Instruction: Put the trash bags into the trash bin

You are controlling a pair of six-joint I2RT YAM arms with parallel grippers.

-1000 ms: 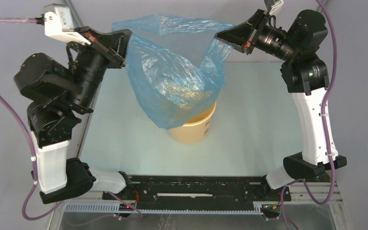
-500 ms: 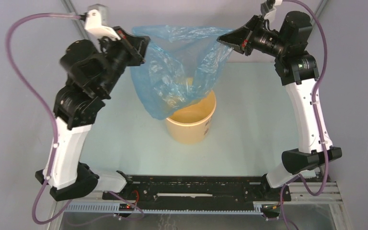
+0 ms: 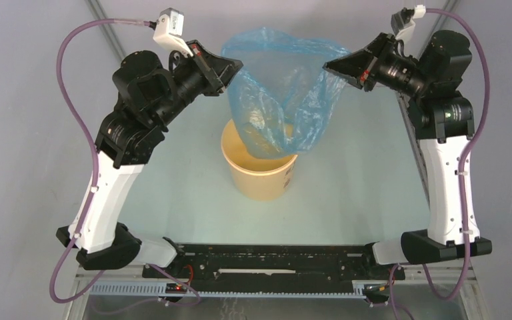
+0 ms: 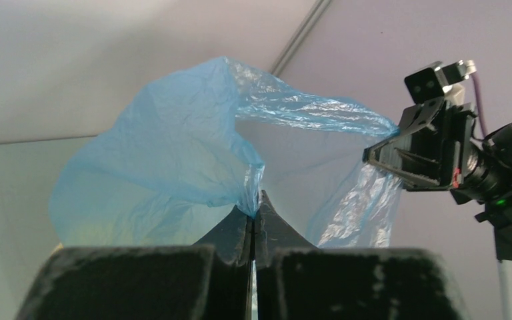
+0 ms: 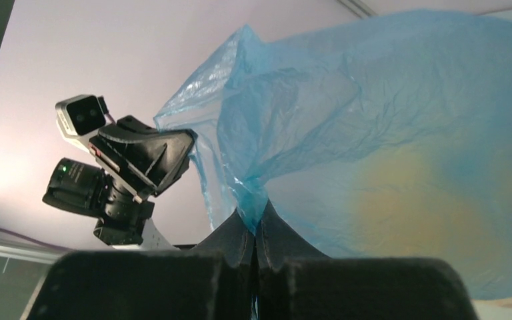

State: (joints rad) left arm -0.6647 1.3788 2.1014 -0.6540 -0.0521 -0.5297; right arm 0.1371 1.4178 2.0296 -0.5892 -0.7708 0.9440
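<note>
A thin light-blue trash bag [image 3: 280, 87] hangs stretched between my two grippers, its lower end above the pale yellow trash bin [image 3: 261, 179] at the table's middle. My left gripper [image 3: 238, 65] is shut on the bag's left edge, the film pinched at its tips [image 4: 256, 202]. My right gripper [image 3: 327, 66] is shut on the right edge [image 5: 255, 217]. In the right wrist view the bin's yellow shows through the bag [image 5: 400, 133]. The left wrist view shows the bag [image 4: 167, 167] spread open, with the right gripper [image 4: 368, 157] beyond it.
The pale green table top [image 3: 347, 193] surrounds the bin. A black rail [image 3: 273, 257] with both arm bases runs along the near edge. Grey walls stand behind and at the sides.
Both grippers carried the bag rightward and nearer each other. The bag, which draped over the bin's left rim, now hangs narrower with its bottom above the bin.
</note>
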